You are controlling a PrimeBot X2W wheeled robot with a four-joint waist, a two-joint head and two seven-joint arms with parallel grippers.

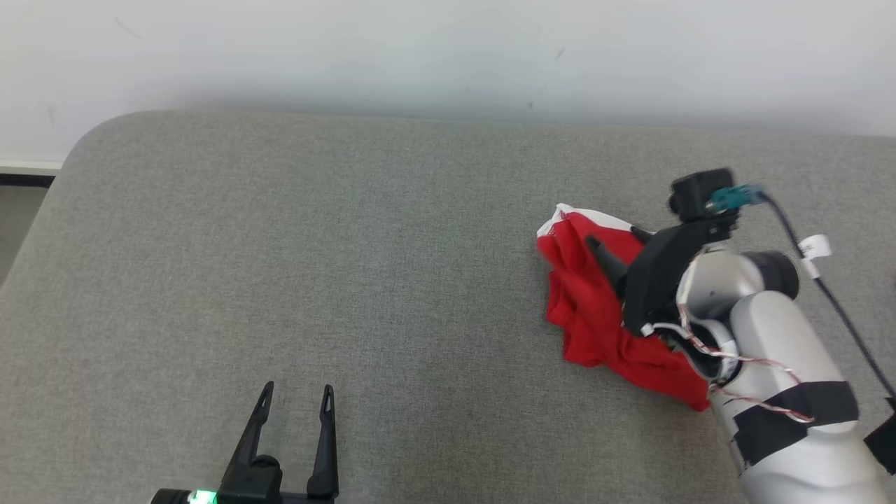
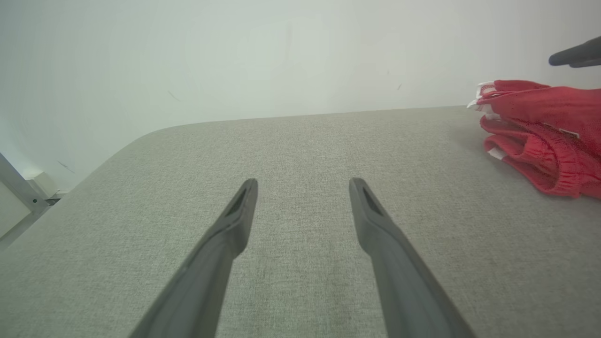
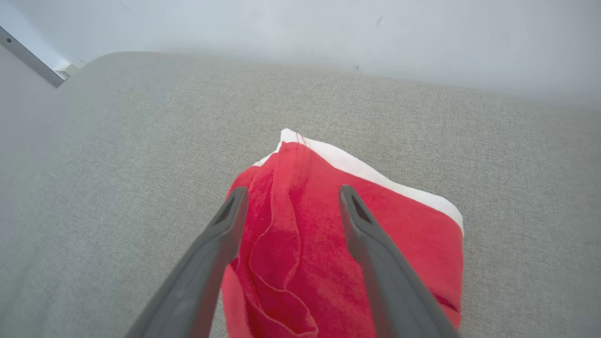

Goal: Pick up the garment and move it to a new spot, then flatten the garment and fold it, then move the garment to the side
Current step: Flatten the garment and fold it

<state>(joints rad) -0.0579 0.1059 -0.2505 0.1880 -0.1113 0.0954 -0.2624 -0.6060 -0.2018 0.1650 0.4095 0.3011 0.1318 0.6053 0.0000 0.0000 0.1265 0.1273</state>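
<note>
A red garment (image 1: 595, 308) with white trim lies bunched on the grey cushioned surface (image 1: 350, 245), toward the right. My right gripper (image 1: 616, 238) hangs just over it, its jaws spread and nothing pinched between them; in the right wrist view the garment (image 3: 296, 244) lies under the open right gripper (image 3: 291, 197). My left gripper (image 1: 297, 395) stands open at the lower left, far from the cloth. In the left wrist view the left gripper (image 2: 303, 188) is spread over bare fabric, with the garment (image 2: 540, 131) off to the right.
A pale wall (image 1: 448, 49) runs behind the surface. The surface's rounded left corner (image 1: 91, 140) drops off toward the floor. A dark cable (image 1: 840, 308) trails from the right wrist.
</note>
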